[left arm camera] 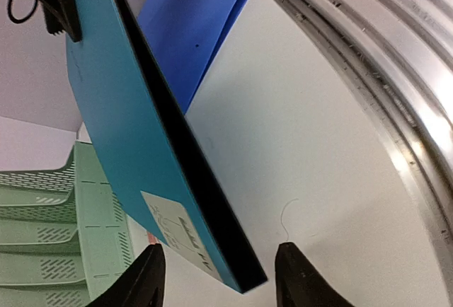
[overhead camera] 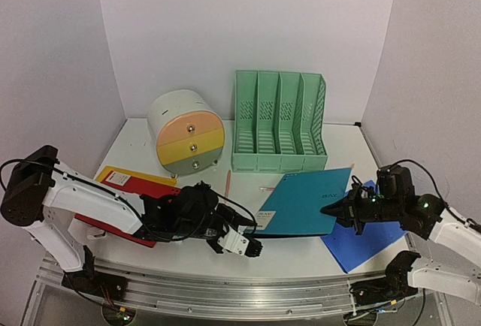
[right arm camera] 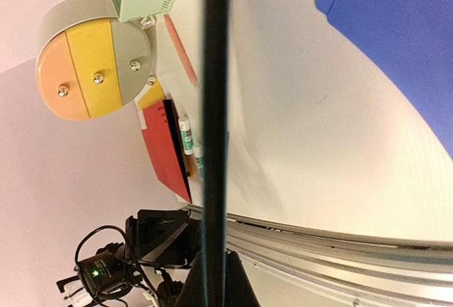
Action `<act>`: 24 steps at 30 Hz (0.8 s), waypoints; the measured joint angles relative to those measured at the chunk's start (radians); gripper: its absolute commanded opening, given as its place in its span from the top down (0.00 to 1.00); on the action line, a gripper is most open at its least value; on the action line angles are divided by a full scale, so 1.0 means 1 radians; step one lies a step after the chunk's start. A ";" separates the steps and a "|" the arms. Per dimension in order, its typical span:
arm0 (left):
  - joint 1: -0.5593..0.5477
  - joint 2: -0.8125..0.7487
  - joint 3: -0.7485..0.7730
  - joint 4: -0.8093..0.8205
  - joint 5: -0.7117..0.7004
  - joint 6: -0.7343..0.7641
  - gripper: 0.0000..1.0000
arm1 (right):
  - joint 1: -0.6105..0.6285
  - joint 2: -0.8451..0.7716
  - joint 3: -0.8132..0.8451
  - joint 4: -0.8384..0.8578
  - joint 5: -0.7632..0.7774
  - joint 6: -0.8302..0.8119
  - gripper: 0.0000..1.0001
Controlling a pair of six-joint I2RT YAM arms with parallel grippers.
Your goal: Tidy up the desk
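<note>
Right pincer [overhead camera: 328, 210] is clamped on the right edge of the teal folder [overhead camera: 301, 202]. Its wrist view shows the folder edge-on, a dark line running down into the closed fingers [right arm camera: 235, 289]. Left pincer [overhead camera: 252, 247] stands parted around the folder's near-left corner, one finger [left arm camera: 150, 279] on either side, and neither seems to press on it.

The desk [overhead camera: 301, 255] fills the middle of the top view, white, with a metal rail [overhead camera: 248, 285] along its 6 o'clock edge and pale lilac walls round the rest.

At 12 o'clock stands the mint-green file rack [overhead camera: 278, 123], slots facing forward. Just beside it, at 11 o'clock, is the round grey drawer unit [overhead camera: 186, 132] (orange front above, yellow below).

The teal folder spans from the centre toward 3 o'clock, tilted up off the desktop — the left wrist view shows it leaning. A blue folder [overhead camera: 361, 239] lies flat at 4 o'clock, partly under the teal one's right end.

At 9 o'clock a red folder [overhead camera: 139, 188] rests on a yellow one [overhead camera: 113, 171], partly behind the left arm.

A pencil [overhead camera: 227, 185] lies between the drawer unit and the teal folder.
</note>
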 measured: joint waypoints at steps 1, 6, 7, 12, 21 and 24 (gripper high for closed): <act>0.000 -0.009 0.013 -0.041 0.021 -0.009 0.36 | 0.001 0.016 0.050 -0.059 0.010 -0.017 1.00; 0.029 -0.065 0.147 -0.295 0.179 -0.092 0.24 | 0.002 0.160 0.387 -0.374 0.077 -0.155 1.00; 0.041 -0.080 0.174 -0.338 0.212 -0.118 0.23 | 0.002 0.186 0.457 -0.425 0.090 -0.184 1.00; 0.164 -0.114 0.399 -0.580 0.403 -0.288 0.18 | 0.002 0.282 0.791 -0.614 0.110 -0.354 1.00; 0.529 -0.117 0.745 -0.822 0.803 -0.626 0.09 | 0.002 0.337 1.024 -0.705 0.082 -0.802 1.00; 0.593 -0.116 0.843 -0.858 0.843 -0.710 0.02 | 0.002 0.373 1.027 -0.673 0.060 -1.044 1.00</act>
